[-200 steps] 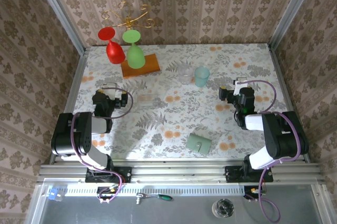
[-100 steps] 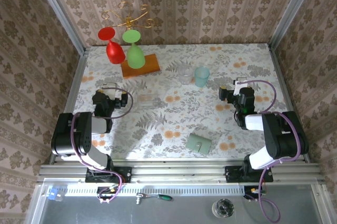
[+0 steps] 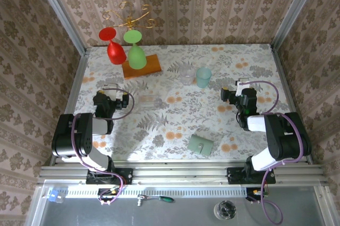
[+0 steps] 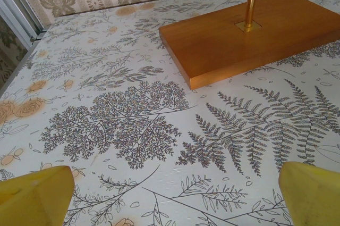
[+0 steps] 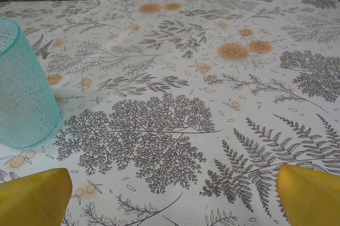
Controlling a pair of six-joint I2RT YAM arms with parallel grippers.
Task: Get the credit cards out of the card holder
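Observation:
The card holder [image 3: 200, 144], a small sage-green wallet, lies folded on the flowered table near the front edge, between the two arms and closer to the right one. The credit cards are hidden. My left gripper [image 3: 110, 94] hovers over the left side of the table, far from the holder. Its yellow fingertips [image 4: 37, 197] stand wide apart over bare tablecloth, so the left gripper [image 4: 175, 199] is open and empty. My right gripper [image 3: 237, 90] is at the right side, behind the holder. The right gripper [image 5: 174, 197] is open too, with nothing between its fingertips [image 5: 311, 194].
An orange wooden board [image 3: 141, 66] with a gold stand carries a red and a green glass at the back left; the board [image 4: 249, 34] lies ahead of my left gripper. A teal cup [image 3: 203, 77] and a clear glass [image 3: 187, 75] stand mid-back; the cup [image 5: 24, 93] is left of my right gripper.

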